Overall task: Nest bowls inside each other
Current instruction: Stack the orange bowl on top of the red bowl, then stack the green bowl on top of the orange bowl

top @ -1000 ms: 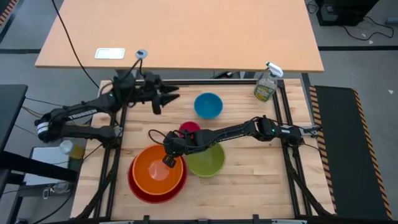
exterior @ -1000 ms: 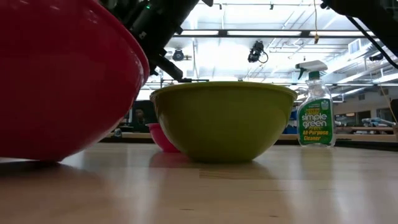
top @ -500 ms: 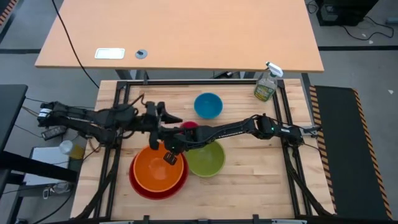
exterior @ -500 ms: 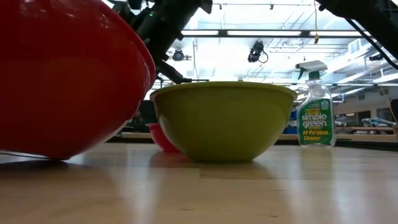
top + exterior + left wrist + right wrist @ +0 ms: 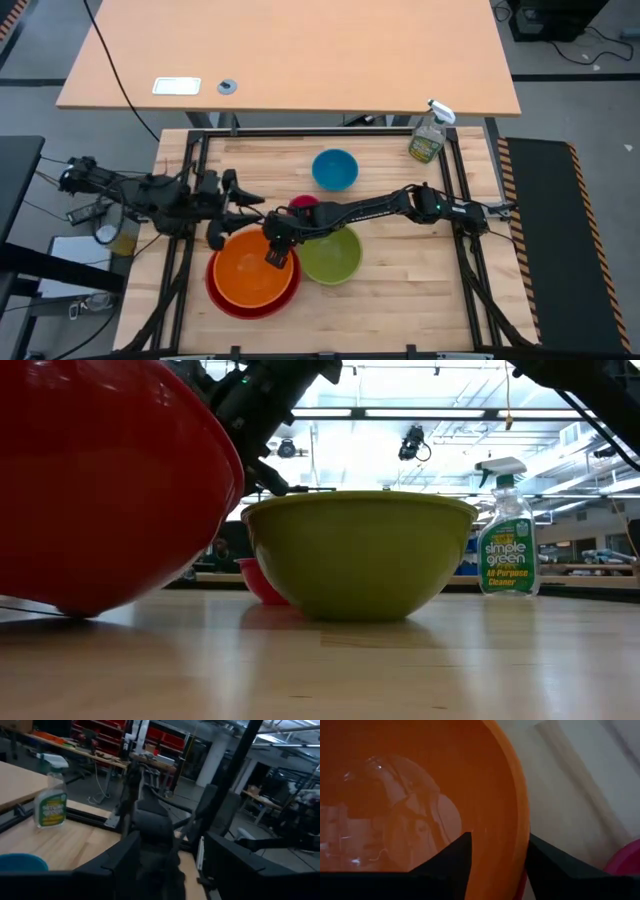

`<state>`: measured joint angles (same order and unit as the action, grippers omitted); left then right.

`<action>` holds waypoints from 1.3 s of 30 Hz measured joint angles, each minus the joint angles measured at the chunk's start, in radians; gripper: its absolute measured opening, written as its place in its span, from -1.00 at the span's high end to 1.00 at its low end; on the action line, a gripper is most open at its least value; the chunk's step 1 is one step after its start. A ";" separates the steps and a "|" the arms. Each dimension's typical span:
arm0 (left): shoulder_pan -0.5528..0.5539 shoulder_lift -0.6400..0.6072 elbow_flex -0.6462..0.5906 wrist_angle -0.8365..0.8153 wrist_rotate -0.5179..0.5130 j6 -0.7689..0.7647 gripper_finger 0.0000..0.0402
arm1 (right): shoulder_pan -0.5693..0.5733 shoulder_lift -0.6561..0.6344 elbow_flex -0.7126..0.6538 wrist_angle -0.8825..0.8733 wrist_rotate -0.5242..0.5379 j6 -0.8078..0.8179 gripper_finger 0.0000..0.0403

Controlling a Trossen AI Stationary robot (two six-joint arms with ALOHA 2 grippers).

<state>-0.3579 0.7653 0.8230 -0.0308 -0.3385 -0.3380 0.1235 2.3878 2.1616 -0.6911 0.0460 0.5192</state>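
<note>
The orange bowl sits nested in the red bowl at the near left. The lime green bowl stands beside them on its base, the blue bowl farther back. The magenta bowl is partly hidden under my right arm. My right gripper is open and points down at a slant over the orange bowl's right rim, one finger inside and one outside. My left gripper is open and level, just beyond the stack's far-left side, and holds nothing. My right gripper stands astride the orange bowl's rim, one finger over the inner wall and the other outside it. It comes from above at a slant from the table's right. Whether either finger touches the rim, I cannot tell.
A clear spray bottle stands at the far right corner. Black frame rails run along the table's sides. Bare wood lies at the near right.
My left arm has swung from the table's far-left area toward the near edge and drawn back leftward. Its open gripper now points toward the right, beside the red and orange stack. My right arm has stayed over the orange bowl's rim.
</note>
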 joint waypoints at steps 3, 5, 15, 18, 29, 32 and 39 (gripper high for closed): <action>-0.062 -0.028 0.000 -0.053 -0.074 -0.013 -0.10 | 0.008 -0.002 0.000 -0.001 -0.022 0.027 0.08; -0.097 -0.041 0.000 -0.069 -0.124 -0.014 -0.10 | 0.019 -0.003 0.000 0.004 -0.018 0.029 0.08; -0.152 -0.094 0.000 -0.077 -0.188 -0.010 -0.10 | 0.041 -0.014 0.036 0.014 -0.011 0.054 0.07; -0.153 -0.100 0.000 -0.078 -0.188 -0.014 -0.10 | 0.041 -0.015 0.083 -0.042 -0.004 0.065 0.07; -0.237 -0.112 0.002 -0.307 -0.220 -0.161 -0.10 | 0.040 -0.025 0.189 -0.258 0.068 0.060 0.07; -0.265 -0.110 0.000 -0.439 -0.238 -0.257 -0.10 | 0.047 -0.043 0.189 -0.342 0.120 0.045 0.07; -0.286 -0.110 0.000 -0.637 -0.251 -0.403 -0.10 | 0.051 -0.073 0.189 -0.528 0.140 -0.065 0.07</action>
<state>-0.6441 0.6552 0.8230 -0.6681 -0.5892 -0.7407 0.1749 2.3147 2.3505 -1.2188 0.1860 0.4542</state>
